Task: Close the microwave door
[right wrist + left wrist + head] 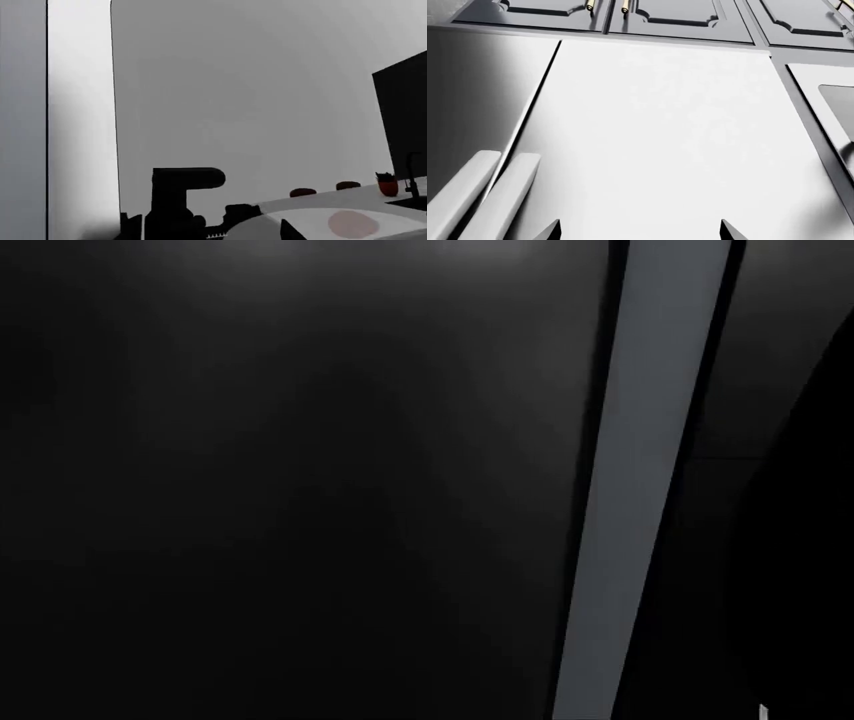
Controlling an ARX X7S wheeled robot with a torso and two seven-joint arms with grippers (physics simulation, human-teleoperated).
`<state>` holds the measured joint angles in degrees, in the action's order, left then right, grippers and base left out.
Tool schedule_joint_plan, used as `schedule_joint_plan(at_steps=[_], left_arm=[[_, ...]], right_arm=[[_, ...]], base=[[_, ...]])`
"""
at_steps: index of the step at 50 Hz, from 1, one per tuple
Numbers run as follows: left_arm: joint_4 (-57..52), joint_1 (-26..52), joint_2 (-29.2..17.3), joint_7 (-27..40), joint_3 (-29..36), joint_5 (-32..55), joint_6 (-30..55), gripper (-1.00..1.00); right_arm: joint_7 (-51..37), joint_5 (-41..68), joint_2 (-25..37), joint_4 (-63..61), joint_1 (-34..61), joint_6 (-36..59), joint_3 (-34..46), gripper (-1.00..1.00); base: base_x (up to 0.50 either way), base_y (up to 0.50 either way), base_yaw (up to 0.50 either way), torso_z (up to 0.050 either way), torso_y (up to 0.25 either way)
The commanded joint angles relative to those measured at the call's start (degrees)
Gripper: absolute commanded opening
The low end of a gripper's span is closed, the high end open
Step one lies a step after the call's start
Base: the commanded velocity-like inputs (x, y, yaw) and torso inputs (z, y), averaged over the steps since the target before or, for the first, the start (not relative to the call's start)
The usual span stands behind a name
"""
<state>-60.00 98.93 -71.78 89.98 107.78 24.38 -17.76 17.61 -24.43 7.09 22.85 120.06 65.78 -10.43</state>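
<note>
I cannot make out the microwave door for certain. The head view is filled by a dark surface point(294, 490) very close to the camera, crossed by one upright grey strip point(641, 490). My left gripper point(640, 232) is open, with only its two dark fingertips point(554, 231) showing, spread wide before a broad white panel point(660, 135). A white-framed grey pane point(835, 107) shows at that panel's edge. My right gripper point(208, 231) is open too, its fingertips point(288, 231) dark against a grey wall point(253, 90). A black arm shape shows at the right edge of the head view.
Dark cabinet doors with gold handles point(590, 6) run past the white panel, and two grey bars point(494, 195) lie beside the left fingers. A black appliance point(183, 197), a white counter point(347, 210) with small brown items point(303, 192) and a red pot point(388, 186) sit ahead of the right gripper.
</note>
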Motion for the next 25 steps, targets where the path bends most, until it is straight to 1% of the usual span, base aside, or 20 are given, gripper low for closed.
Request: schedule_joint_plan(at_steps=[1, 4, 11, 15, 17, 18, 25], left_arm=[[0.0, -0.25, 0.14, 0.0, -1.54, 1.11, 0.37, 1.0], [0.0, 1.18, 0.62, 0.0, -1.58, 2.67, 0.89, 1.0], [0.0, 1.58, 0.5, 0.0, -1.46, 3.03, 0.69, 1.0], [0.0, 1.88, 0.08, 0.0, -1.13, 2.86, 0.23, 1.0], [0.0, 1.95, -0.17, 0.0, -0.99, 2.68, 0.07, 1.0], [0.0, 1.97, -0.34, 0.0, -0.81, 2.56, -0.04, 1.0], [0.0, 2.48, -0.77, 0.0, 0.29, 1.84, -0.55, 1.0]], right_arm=[[-4.86, 3.4, -1.13, 10.11, 6.19, -0.66, -7.67, 1.0], [-6.28, 5.17, -1.16, 12.64, 8.31, -1.09, -11.09, 1.0], [-8.16, 6.68, -0.93, 16.69, 11.12, -1.64, -13.11, 1.0], [-9.95, 8.58, -0.5, 19.85, 12.48, -1.74, -16.83, 1.0], [-10.57, 9.16, -0.48, 20.61, 12.5, -1.87, -17.85, 1.0], [-11.45, 10.03, -0.46, 20.83, 12.44, -1.64, -19.82, 1.0], [-12.88, 11.42, -0.46, 19.65, 12.21, -0.04, -22.58, 1.0]], base=[[0.0, 0.0, 0.0, 0.0, 0.0], [0.0, 0.0, 0.0, 0.0, 0.0], [0.0, 0.0, 0.0, 0.0, 0.0], [0.0, 0.0, 0.0, 0.0, 0.0], [0.0, 0.0, 0.0, 0.0, 0.0], [0.0, 0.0, 0.0, 0.0, 0.0], [0.0, 0.0, 0.0, 0.0, 0.0]])
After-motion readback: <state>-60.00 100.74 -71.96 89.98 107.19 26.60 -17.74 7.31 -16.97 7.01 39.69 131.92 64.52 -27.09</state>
